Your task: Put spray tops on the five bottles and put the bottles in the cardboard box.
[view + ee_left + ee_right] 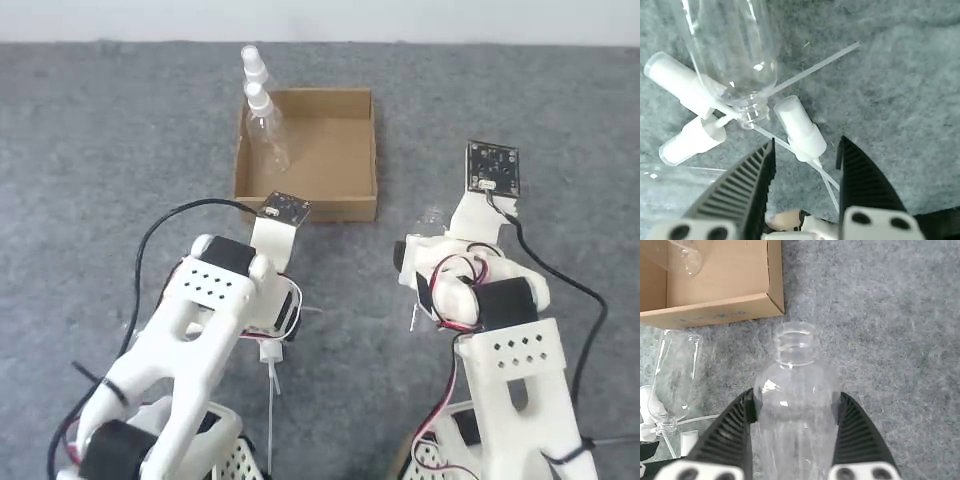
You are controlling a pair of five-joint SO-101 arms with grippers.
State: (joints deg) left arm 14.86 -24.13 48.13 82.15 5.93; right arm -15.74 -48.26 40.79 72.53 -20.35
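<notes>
The grey carpeted table (120, 150) spreads under both of my arms. At its far side sits the open brown cardboard box (330, 140). Two clear plastic bottles with white spray tops (268, 130) lean in the box's far left corner. My white left arm (210, 320) hangs over the near left part of the table and my white right arm (500, 330) over the near right, both short of the box.

My right gripper (795, 396) is clamped on a clear uncapped plastic bottle (792, 370). Its black ribbed jaws press the body from both sides. The bottle's open neck points away from me, and the bottle is outside the box, near its near right corner.

My left gripper (806, 141) is partly open, jaws apart and touching nothing, over a small cluster on the carpet. There another clear uncapped bottle (735, 45) lies on its side, open neck toward my jaws. Just beside that neck lies a loose white spray top (799, 127), in line with the gap between my jaws. A second loose spray top (682, 82) rests against the lying bottle's shoulder on the other side, and a third loose spray top (690, 140) lies just beside the second. Their thin dip tubes cross by the neck.
</notes>
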